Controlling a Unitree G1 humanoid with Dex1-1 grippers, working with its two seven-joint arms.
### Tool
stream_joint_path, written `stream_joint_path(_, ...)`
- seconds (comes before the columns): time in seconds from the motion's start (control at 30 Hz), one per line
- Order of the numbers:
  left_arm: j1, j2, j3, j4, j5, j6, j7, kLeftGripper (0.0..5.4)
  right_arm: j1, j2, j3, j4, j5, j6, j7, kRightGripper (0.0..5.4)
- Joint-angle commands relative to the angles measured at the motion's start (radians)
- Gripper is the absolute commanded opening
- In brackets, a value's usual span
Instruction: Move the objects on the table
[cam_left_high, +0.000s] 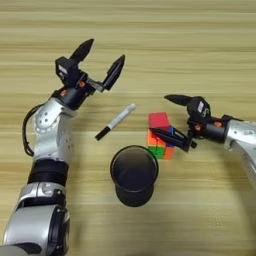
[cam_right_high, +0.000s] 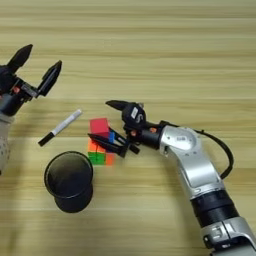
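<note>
Two black fingers of the right gripper (cam_right_high: 107, 122) stand wide open around the small red cube (cam_right_high: 99, 126) atop the multicoloured puzzle cube (cam_right_high: 99, 149); centre the fingers on the red cube before closing. Left gripper (cam_left_high: 103, 56) hovers open.

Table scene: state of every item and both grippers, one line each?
Left gripper: open, empty, raised above the marker.
Right gripper: open, fingers on either side of the cubes.
Red cube: sits on top of the puzzle cube.
Puzzle cube: on the table, partly hidden by a right finger.
Marker: lying flat, capped, free.
Mesh cup: upright, looks empty.
</note>
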Motion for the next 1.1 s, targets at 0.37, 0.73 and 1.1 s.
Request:
stream_joint_path(0.37,-0.001,-0.012,-0.002,0.030,-0.025,-0.004,-0.002,5.37,-0.004,0.012,0.027,0.025,-0.017,0.019,-0.005,5.40)
stream_joint_path(0.73,0.003,-0.008,0.006,0.029,-0.043,-0.004,-0.006,5.40,-0.017,0.026,0.023,0.061,-0.021,0.010,-0.003,4.24)
stream_joint_path(1.1,0.006,-0.006,0.009,0.032,-0.040,-0.010,-0.005,5.40,-0.015,0.026,0.023,0.058,-0.022,0.005,0.003,3.12)
